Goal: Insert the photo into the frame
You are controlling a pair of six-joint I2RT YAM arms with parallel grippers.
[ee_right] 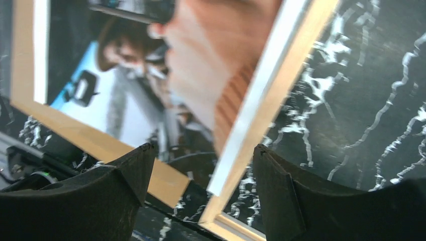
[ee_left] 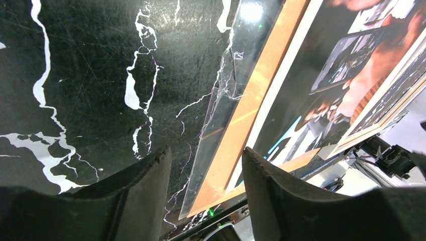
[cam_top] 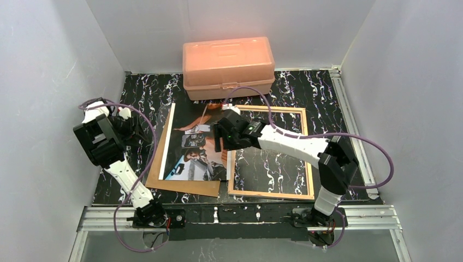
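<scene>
The photo (cam_top: 192, 158) lies face up on a brown backing board (cam_top: 185, 187), left of centre. Its right edge overlaps the left rail of the frame (cam_top: 271, 193), which lies tan side up on the black marbled table. My right gripper (cam_top: 221, 139) hovers open over that overlap. In the right wrist view the photo (ee_right: 201, 60) and the frame rail (ee_right: 295, 60) run between the open gripper (ee_right: 203, 150), untouched. My left gripper (cam_top: 135, 126) is open just off the board's left edge. The left wrist view shows the gripper (ee_left: 206, 160) above the board (ee_left: 256, 100) and a clear sheet (ee_left: 213, 130).
An orange plastic box (cam_top: 228, 65) stands shut at the back, close behind the photo and frame. White walls close in the table on three sides. Metal rails (cam_top: 240, 215) run along the near edge by the arm bases.
</scene>
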